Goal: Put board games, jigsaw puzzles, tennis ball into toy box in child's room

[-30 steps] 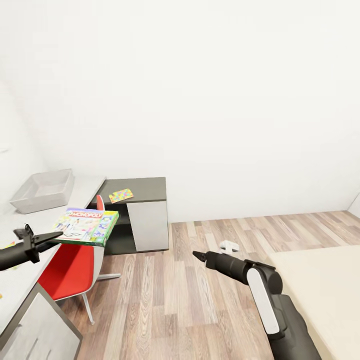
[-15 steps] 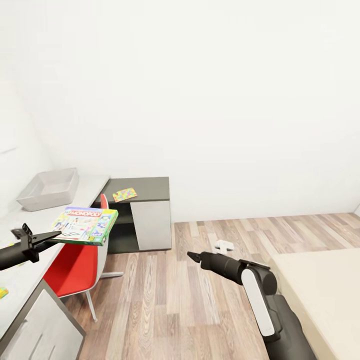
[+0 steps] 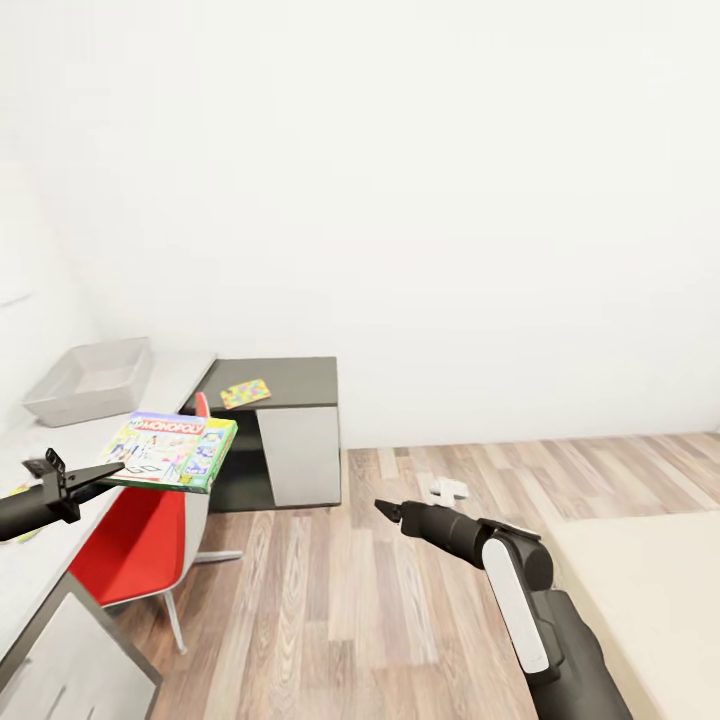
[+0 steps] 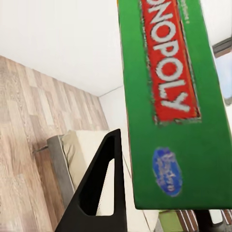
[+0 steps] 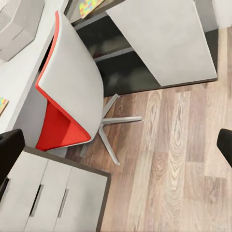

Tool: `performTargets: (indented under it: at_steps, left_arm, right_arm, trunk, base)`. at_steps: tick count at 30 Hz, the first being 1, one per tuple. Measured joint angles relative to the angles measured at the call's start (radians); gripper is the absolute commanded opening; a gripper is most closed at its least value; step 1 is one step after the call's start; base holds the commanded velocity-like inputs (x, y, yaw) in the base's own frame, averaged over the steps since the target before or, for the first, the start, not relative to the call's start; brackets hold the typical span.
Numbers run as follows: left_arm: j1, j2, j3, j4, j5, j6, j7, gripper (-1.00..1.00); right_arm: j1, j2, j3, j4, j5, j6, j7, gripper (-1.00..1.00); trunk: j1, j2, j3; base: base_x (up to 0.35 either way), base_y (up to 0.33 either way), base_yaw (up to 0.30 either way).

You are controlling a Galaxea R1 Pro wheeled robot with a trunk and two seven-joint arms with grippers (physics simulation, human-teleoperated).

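Note:
In the head view my left gripper (image 3: 110, 468) is shut on the edge of the white and green Monopoly board game (image 3: 175, 450), held level above the red chair. The left wrist view looks along the box's green side (image 4: 174, 106), with one black finger (image 4: 99, 193) beside it. The light grey toy box (image 3: 88, 380) stands at the far end of the table (image 3: 70, 445). One jigsaw puzzle (image 3: 245, 392) lies on the dark cabinet top. A coloured corner (image 3: 20, 497) shows beside my left arm. My right gripper (image 3: 385, 510) hangs open over the floor, with its fingers (image 5: 9, 150) far apart.
A red and white swivel chair (image 3: 140, 540) is tucked under the table. White drawers (image 5: 53, 198) sit below the near end of the table. The beige bed (image 3: 650, 590) is at the right, and a small white object (image 3: 448, 488) lies on the wooden floor.
The whole picture has shifted a little, so the camera has moved. Both arms keep their pose, and the Monopoly box stays in my left gripper.

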Motion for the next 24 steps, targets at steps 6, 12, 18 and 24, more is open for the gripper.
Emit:
performTargets:
  at_steps: [6,12,18,24]
  left_arm:
    - [0.000,-0.001,0.000,0.000,-0.001,-0.003,0.000,-1.00]
    - [0.000,-0.002,0.000,0.000,-0.002,-0.003,0.001,-1.00]
    - [0.000,-0.002,0.000,0.002,-0.002,-0.003,0.003,-1.00]
    - [0.000,-0.004,-0.001,0.003,-0.002,-0.003,0.005,-1.00]
  right_arm:
    - [0.000,-0.001,0.005,0.000,0.001,-0.002,-0.002,1.00]
    - [0.000,0.001,0.050,0.001,0.002,-0.005,-0.008,1.00]
    - [0.000,0.000,0.062,0.003,0.003,-0.005,-0.007,1.00]
    - [0.000,-0.003,0.061,0.006,0.004,-0.010,-0.007,1.00]
  trunk:
    - [0.000,0.000,0.004]
    - [0.000,0.000,0.006]
    - [0.000,0.000,0.006]
    - [0.000,0.000,0.006]
  base:
    - [0.302,-0.082,0.255]
    - [0.306,0.091,0.279]
    - [0.311,0.036,0.290]
    - [0.325,0.003,0.292]
